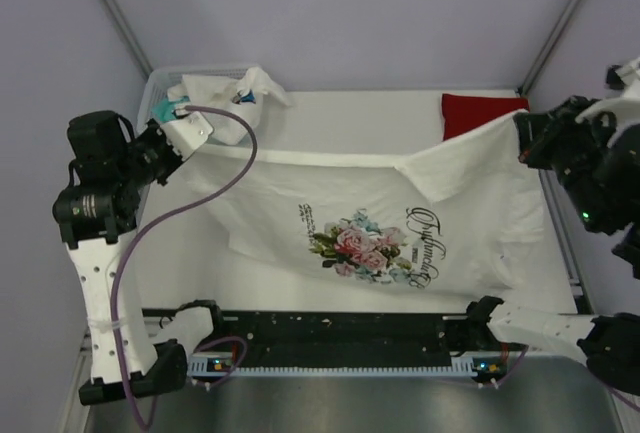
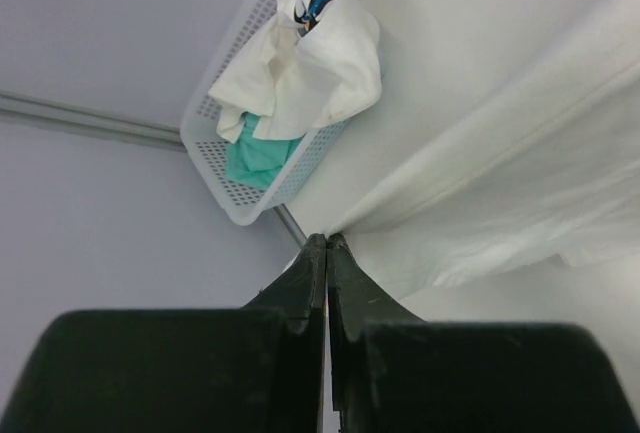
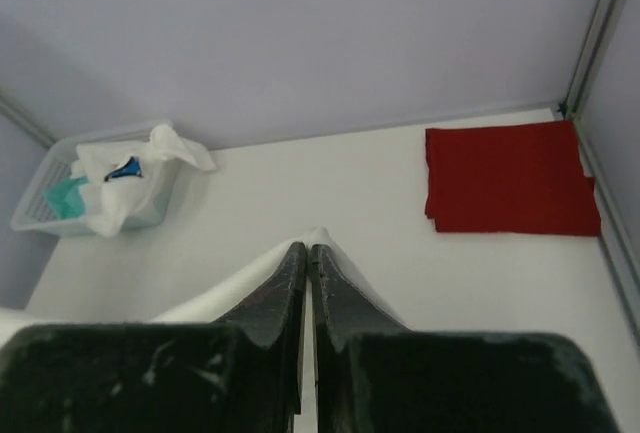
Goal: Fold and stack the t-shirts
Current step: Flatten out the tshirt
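The large white t-shirt with the pink rose print (image 1: 365,238) hangs stretched between both grippers, its lower part lying on the table. My left gripper (image 1: 205,141) is shut on the shirt's left edge; in the left wrist view the cloth (image 2: 500,183) runs off from my closed tips (image 2: 327,240). My right gripper (image 1: 522,121) is shut on the right edge; the cloth (image 3: 230,288) peaks at its closed tips (image 3: 307,248). A folded red t-shirt (image 1: 478,111) lies at the back right and also shows in the right wrist view (image 3: 510,178).
A small white plastic basket (image 1: 160,83) stands at the back left corner, holding a crumpled white tee (image 2: 310,63) and a teal one (image 2: 255,158). Enclosure walls and metal posts ring the table. The arm bases and a black rail (image 1: 340,338) line the near edge.
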{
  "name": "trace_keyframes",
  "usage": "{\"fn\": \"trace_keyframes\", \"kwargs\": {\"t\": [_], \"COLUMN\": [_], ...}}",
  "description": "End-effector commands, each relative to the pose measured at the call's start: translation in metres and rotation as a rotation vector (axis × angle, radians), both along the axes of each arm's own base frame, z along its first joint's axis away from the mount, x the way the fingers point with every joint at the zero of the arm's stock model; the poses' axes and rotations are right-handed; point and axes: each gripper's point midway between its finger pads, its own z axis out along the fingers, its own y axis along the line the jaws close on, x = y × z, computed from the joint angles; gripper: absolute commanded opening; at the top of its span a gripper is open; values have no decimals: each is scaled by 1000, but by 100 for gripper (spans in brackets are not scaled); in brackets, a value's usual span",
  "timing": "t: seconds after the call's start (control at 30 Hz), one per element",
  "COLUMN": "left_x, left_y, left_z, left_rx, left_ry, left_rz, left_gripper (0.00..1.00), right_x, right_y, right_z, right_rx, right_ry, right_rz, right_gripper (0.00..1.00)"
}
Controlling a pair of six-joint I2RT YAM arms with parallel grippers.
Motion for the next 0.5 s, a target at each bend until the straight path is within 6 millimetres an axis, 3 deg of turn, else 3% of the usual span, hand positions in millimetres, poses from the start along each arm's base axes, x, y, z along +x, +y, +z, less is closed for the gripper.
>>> {"fn": "trace_keyframes", "kwargs": {"t": [0.0, 0.03, 0.1, 0.2, 0.27, 0.37, 0.47], "left_x": [59, 71, 94, 135, 159, 179, 176], "left_y": [1, -2, -7, -13, -2, 17, 20], "left_z": [-2, 2, 11, 36, 65, 118, 161], "left_rx": [-74, -84, -121, -141, -151, -163, -156], "left_ry": [-34, -54, -80, -172, -262, -405, -517], "left_rz": [53, 59, 89, 159, 249, 362, 358], "left_gripper": [0, 0, 0, 0, 0, 0, 0], "right_x": [63, 85, 126, 190, 210, 202, 177], "right_y": [29, 40, 42, 33, 27, 17, -6], "right_z": [15, 12, 9, 21, 54, 117, 152], "right_rx": [-58, -57, -25, -12, 7, 70, 97], "right_ry": [-46, -24, 6, 3, -79, -277, -406], "right_rz": [-67, -45, -37, -63, -51, -52, -105], "right_gripper": [0, 0, 0, 0, 0, 0, 0]}}
